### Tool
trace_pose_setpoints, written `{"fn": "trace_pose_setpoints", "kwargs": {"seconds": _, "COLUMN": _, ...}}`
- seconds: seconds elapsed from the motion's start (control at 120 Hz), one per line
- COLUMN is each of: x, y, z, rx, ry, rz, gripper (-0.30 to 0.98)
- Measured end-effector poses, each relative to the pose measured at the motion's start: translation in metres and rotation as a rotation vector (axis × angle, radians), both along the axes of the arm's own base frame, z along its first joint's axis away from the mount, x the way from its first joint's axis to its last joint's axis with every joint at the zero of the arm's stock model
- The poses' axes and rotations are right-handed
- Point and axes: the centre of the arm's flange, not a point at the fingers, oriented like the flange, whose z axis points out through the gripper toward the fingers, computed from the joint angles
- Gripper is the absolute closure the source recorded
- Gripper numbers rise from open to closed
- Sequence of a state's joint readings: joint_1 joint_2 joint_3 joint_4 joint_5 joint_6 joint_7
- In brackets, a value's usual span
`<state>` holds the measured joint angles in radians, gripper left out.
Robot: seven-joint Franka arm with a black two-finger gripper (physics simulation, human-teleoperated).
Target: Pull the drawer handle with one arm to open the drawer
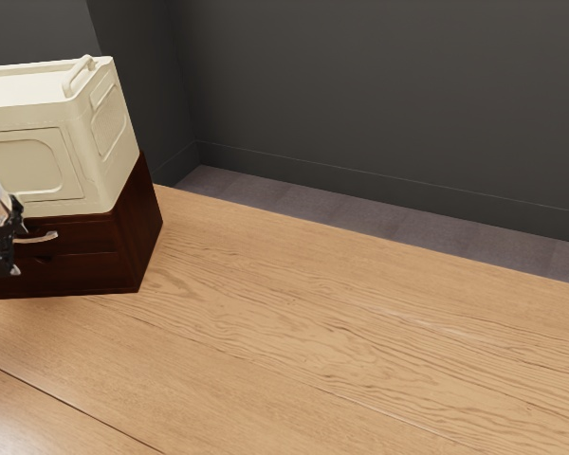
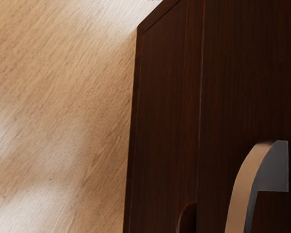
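Note:
At the exterior view's left edge my black gripper point(image 1: 16, 248) is open in front of the dark brown cabinet. Its two fingers stand apart, one higher and one lower, close to the left part of the curved metal handle point(image 1: 45, 236). Whether either finger touches the handle, I cannot tell. The upper drawer front point(image 1: 90, 234) looks flush with the cabinet. From the wrist, one end of the handle point(image 2: 243, 194) is seen near, curving out from the dark drawer front point(image 2: 247, 73); the rest of it runs out of view.
A cream storage box point(image 1: 38, 161) with a raised grip rests on the cabinet point(image 1: 144, 227). The wooden table point(image 1: 313, 322) stretches away to the exterior view's right, with a dark wall point(image 1: 379, 104) behind it. A lower drawer point(image 1: 85, 272) lies beneath the upper one.

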<state>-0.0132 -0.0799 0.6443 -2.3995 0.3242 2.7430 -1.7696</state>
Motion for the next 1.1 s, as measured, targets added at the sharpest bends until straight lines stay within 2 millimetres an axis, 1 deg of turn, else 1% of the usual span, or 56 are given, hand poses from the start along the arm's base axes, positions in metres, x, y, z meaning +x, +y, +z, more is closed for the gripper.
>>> {"fn": "trace_pose_setpoints", "kwargs": {"seconds": 0.35, "x": 0.002, "y": 0.001, "z": -0.007, "rx": 0.005, "ry": -0.001, "rz": 0.008, "gripper": 0.01}}
{"fn": "trace_pose_setpoints", "kwargs": {"seconds": 0.483, "x": 0.003, "y": 0.0, "z": -0.008, "rx": 0.005, "ry": -0.002, "rz": 0.009, "gripper": 0.04}}
{"fn": "trace_pose_setpoints", "kwargs": {"seconds": 0.683, "x": 0.005, "y": -0.002, "z": -0.01, "rx": 0.003, "ry": 0.0, "rz": 0.009, "gripper": 0.14}}
{"fn": "trace_pose_setpoints", "kwargs": {"seconds": 0.8, "x": 0.004, "y": -0.002, "z": -0.007, "rx": 0.0, "ry": -0.006, "rz": 0.012, "gripper": 0.24}}
{"fn": "trace_pose_setpoints", "kwargs": {"seconds": 1.0, "x": -0.004, "y": -0.006, "z": -0.005, "rx": -0.019, "ry": -0.014, "rz": 0.015, "gripper": 0.36}}
{"fn": "trace_pose_setpoints", "kwargs": {"seconds": 1.1, "x": -0.007, "y": -0.007, "z": -0.002, "rx": -0.027, "ry": -0.021, "rz": 0.016, "gripper": 0.44}}
